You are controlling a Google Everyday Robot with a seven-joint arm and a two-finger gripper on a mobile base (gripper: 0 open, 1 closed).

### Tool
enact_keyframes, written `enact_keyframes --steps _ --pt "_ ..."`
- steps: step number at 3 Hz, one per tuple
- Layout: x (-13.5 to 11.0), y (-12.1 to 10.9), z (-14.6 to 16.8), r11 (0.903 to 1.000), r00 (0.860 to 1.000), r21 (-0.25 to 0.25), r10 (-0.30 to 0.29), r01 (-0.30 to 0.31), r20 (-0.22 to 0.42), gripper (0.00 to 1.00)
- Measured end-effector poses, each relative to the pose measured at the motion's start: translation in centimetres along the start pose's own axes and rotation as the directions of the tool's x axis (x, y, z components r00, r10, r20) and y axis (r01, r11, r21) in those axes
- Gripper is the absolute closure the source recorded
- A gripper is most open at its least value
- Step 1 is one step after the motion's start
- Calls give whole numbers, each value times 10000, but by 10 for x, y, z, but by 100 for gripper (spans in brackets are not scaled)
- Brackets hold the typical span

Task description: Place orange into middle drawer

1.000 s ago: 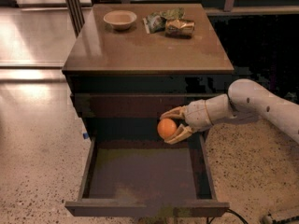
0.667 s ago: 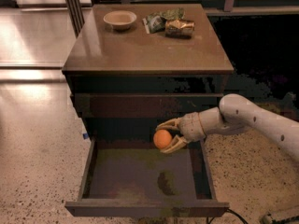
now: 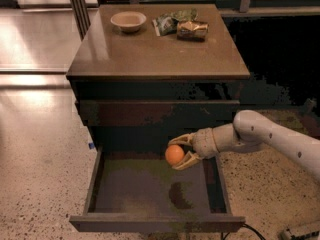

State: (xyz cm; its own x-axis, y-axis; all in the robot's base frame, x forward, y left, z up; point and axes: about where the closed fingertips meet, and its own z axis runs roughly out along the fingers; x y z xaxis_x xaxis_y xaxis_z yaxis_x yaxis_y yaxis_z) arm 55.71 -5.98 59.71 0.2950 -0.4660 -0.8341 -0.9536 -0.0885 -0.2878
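Above drawer, claw around smooth orange

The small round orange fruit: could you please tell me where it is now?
In the camera view, the small round orange is clamped in the gripper, right of centre, above the rear of the open dark-brown wooden middle drawer.

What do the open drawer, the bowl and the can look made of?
Middle drawer: seemingly dark-brown wood, matte; greyish flat floor, possibly laminate. Bowl: smooth beige, ceramic or plastic, unclear. Can: shiny dented metal, with glints. The tool, over the drawer's back right, grips the orange.
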Motion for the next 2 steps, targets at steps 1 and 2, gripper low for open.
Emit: enact_keyframes --steps 1,2 --pt "37 15 20 9998 9997 131 127 -124 -214 100" --pt "69 21 44 9996 9989 140 250 -245 -391 100"
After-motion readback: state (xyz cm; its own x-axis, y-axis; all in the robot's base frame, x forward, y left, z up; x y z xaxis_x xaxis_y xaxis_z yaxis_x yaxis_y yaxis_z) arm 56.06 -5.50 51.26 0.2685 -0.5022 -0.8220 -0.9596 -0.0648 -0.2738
